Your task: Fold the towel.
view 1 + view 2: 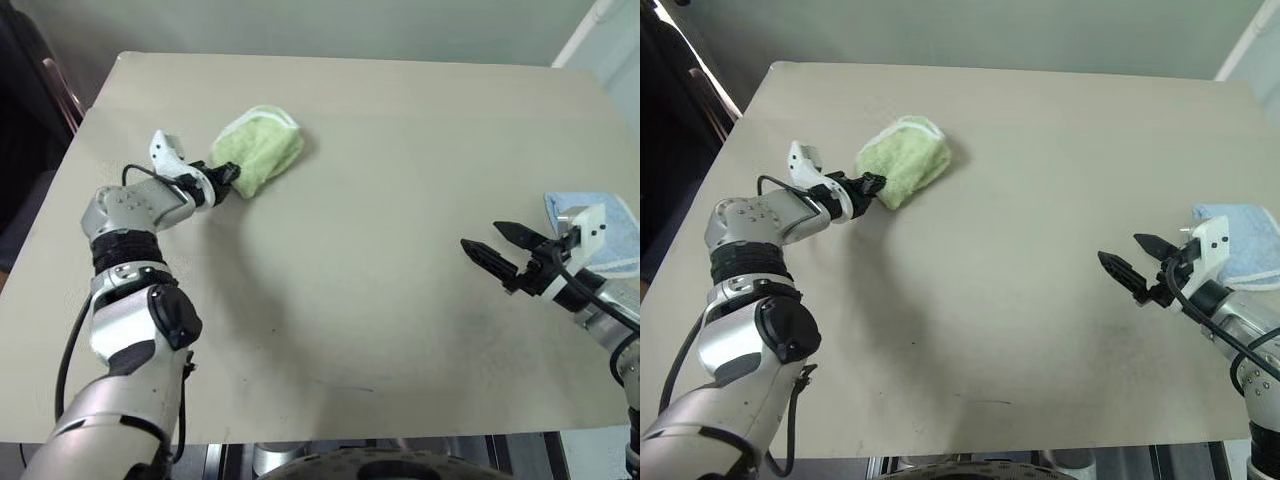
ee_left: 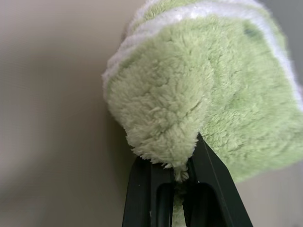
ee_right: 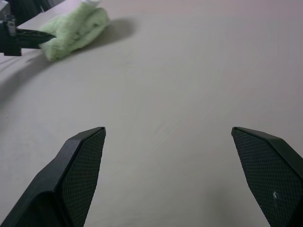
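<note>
The towel (image 1: 258,150), lime-green terry with white edging, lies bunched in a small folded heap left of centre toward the back of the tan table (image 1: 400,300). My left gripper (image 1: 228,179) is shut on the towel's near corner; in the left wrist view the fluffy edge (image 2: 165,132) is pinched between the two black fingers (image 2: 142,198). My right gripper (image 1: 497,248) hovers open over the table's right side, far from the towel, with nothing between its fingertips (image 3: 80,161). The right wrist view shows the towel (image 3: 75,29) far off with the left gripper at its edge.
A pale blue cloth (image 1: 610,232) lies at the table's right edge, just behind my right gripper. The table's edges run close on the left and at the front.
</note>
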You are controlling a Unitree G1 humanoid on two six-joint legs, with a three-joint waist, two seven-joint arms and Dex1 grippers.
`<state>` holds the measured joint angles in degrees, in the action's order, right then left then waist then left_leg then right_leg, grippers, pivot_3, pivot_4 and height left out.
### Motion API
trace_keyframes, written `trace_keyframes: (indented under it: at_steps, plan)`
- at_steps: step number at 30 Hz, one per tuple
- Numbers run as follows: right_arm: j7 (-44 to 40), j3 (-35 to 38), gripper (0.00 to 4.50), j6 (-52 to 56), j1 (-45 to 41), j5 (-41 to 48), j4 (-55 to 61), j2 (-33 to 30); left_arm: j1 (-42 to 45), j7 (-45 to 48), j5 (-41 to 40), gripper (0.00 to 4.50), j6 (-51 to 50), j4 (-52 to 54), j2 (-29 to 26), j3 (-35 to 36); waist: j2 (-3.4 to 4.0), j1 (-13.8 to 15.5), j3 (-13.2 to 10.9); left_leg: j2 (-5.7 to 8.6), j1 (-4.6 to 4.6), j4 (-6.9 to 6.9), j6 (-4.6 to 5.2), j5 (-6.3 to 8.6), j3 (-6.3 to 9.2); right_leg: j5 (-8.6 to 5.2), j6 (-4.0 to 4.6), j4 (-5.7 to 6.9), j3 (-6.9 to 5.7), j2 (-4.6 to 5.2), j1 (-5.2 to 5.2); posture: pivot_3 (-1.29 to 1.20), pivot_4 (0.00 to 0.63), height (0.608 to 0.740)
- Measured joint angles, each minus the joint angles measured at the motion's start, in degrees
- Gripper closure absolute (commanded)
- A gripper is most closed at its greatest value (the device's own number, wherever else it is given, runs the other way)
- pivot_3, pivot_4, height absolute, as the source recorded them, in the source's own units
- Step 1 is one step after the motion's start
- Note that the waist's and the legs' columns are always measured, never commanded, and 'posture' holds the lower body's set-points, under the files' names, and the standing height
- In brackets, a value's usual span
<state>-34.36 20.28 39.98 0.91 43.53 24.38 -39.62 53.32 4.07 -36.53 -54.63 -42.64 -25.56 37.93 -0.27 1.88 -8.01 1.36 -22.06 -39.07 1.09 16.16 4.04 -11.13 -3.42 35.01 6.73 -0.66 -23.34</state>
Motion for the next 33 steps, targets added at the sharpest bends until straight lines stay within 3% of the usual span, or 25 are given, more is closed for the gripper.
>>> trace_keyframes:
  at_steps: [7, 14, 24, 33]
  plan:
    - [-1.9, -2.7, 0.0, -0.4, -3.3, -1.8, -2.4, 0.0, -3.3, -2.9, -3.2, 4.48, -1.6, 10.9, 2.2, 1.3, -0.03, -0.5, 0.0, -0.08, 0.01, 0.05, -0.17, -0.09, 0.07, 0.08, 0.24, 0.08, -0.09, -0.04, -0.11, 0.0, 0.15, 0.74]
    - [-2.7, -3.6, 0.0, -1.1, -4.1, -3.3, -3.6, 0.0, -3.8, -3.4, -6.1, 4.48, -2.0, 14.2, 3.9, 2.1, -0.04, -0.4, 0.0, -0.1, 0.02, -0.05, -0.18, -0.11, 0.12, 0.17, 0.35, 0.08, -0.16, -0.04, -0.05, 0.0, 0.15, 0.74]
    - [-3.5, -4.0, 0.0, -1.9, -4.3, -4.0, -4.5, 0.1, -5.8, -3.3, -2.7, 4.48, 6.5, 16.7, -0.4, 0.8, -0.04, -0.5, 0.0, -0.1, 0.02, -0.02, -0.2, -0.12, 0.14, 0.17, 0.36, 0.07, -0.17, -0.05, -0.07, 0.0, 0.15, 0.74]
    - [-4.9, -5.9, 0.0, -2.8, -6.5, -5.4, -6.3, 0.2, -9.6, -5.9, -3.3, 4.48, 6.6, 18.5, -4.1, 4.0, -0.04, -0.5, 0.0, -0.1, 0.02, 0.0, -0.21, -0.12, 0.17, 0.2, 0.41, 0.09, -0.21, -0.06, -0.07, 0.0, 0.15, 0.74]
